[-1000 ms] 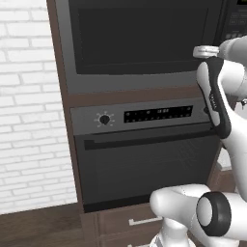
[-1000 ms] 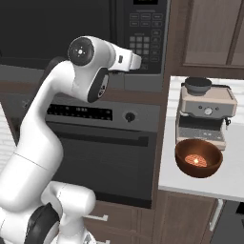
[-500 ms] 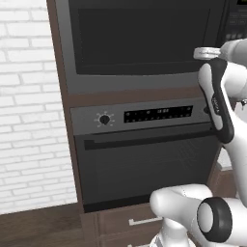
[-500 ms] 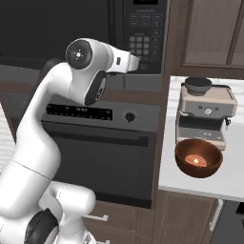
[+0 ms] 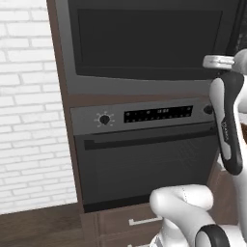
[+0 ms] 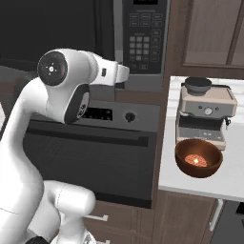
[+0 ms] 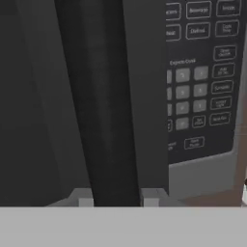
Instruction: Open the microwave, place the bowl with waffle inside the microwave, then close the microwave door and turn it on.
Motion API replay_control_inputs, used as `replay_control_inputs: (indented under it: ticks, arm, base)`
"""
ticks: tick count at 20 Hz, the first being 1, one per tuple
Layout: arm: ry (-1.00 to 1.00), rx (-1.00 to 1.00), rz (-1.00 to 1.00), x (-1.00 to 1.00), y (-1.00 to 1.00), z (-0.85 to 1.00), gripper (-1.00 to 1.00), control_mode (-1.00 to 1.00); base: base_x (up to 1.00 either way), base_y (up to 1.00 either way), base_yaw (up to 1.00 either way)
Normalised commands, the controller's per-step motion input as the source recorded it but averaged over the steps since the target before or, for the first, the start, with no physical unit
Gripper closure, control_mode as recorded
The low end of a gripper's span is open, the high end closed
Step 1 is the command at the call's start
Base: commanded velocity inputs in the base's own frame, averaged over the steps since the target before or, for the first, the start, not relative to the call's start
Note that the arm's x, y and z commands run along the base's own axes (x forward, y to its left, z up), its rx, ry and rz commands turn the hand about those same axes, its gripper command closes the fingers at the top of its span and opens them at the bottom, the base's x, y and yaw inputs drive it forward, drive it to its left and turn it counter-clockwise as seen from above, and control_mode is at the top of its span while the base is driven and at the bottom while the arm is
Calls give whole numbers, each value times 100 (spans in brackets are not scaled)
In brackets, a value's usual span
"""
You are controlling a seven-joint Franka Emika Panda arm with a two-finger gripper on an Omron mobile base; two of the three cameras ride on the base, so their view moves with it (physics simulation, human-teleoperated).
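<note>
Microwave door [image 7: 58, 96]: partly open, at the left of the hand view; its dark vertical handle [image 7: 103, 106] is seen rising up the middle.
Jaws: the gripper [image 7: 118, 200] is closed on the handle, one tip at each side of the bar.
Risk: the bar may be lost if the pull is not swung round the hinge.
Bowl [image 6: 198, 157]: on the bench at the lower right of the right base view, before the coffee machine [image 6: 206, 112], well apart from the jaws.
</note>
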Motion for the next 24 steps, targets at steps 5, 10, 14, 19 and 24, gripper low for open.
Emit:
replay_control_inputs:
  ticks: [5,10,14,19,24]
  arm:
    - [-9,0,-5,-98,24,0,100,-100]
    - [-10,0,-3,-76,34,0,100,-100]
    - [-13,0,-4,-79,45,0,100,-100]
    - [4,-7,-11,-61,62,0,100,-100]
    - [8,-12,-9,-35,70,-12,100,-100]
  base:
    - [0,0,0]
    - [0,0,0]
    - [0,0,0]
    - [0,0,0]
    - [0,0,0]
